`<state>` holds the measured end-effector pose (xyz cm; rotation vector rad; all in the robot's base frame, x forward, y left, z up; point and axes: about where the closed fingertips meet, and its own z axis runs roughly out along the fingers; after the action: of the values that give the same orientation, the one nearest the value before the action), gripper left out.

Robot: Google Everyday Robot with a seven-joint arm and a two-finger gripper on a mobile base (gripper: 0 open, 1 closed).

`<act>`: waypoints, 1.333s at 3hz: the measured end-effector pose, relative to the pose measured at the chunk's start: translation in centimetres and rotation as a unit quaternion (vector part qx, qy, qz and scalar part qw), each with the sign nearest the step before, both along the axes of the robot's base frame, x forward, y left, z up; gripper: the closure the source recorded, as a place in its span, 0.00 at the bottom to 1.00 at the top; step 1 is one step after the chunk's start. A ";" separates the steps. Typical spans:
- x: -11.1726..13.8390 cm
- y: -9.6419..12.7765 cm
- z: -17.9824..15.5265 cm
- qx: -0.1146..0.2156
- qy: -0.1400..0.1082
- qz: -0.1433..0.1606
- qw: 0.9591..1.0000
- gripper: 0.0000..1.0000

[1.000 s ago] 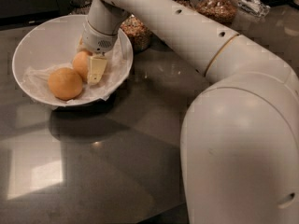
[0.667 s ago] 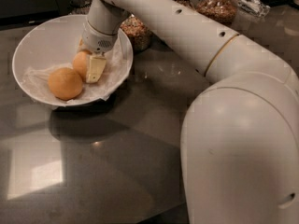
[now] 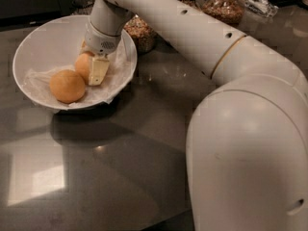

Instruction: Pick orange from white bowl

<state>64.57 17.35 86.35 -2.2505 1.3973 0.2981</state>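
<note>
The gripper (image 3: 92, 69) is down inside the white bowl (image 3: 48, 40), on the side of the bowl that is nearer to the jars. The orange (image 3: 82, 65), the paler and more egg-shaped fruit, lies directly at the gripper and touches its cream-coloured pad. Whether the gripper is clamped on the orange or only stands against it, I cannot tell, because the fruit and the wrist hide the rest. The orange rests on the crumpled white paper (image 3: 38, 80) that lines the bowl. Just beside the gripper, toward the camera and to the left, lies a second fruit (image 3: 67, 86), which is rounder and of deeper orange; it touches the orange or is nearly touching it. The bowl stands on a dark glossy table (image 3: 120, 153). Behind the gripper, just beyond the bowl's rim, stands a glass jar (image 3: 140, 32) filled with mixed grains. Further to the right, well apart from the gripper, a second jar (image 3: 222, 6) holds brownish grains. The white arm (image 3: 183, 28) goes from the gripper across the jars to the big body at the right.
</note>
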 end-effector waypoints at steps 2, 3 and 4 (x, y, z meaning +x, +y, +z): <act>0.0 -0.7 3.5 0.094 0.008 0.027 0.995 1.00; -0.2 -2.5 6.9 0.146 0.014 0.037 0.988 1.00; -0.3 -4.5 9.2 0.177 0.034 0.039 0.983 1.00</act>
<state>64.25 12.82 95.54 -2.0185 1.1819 0.6051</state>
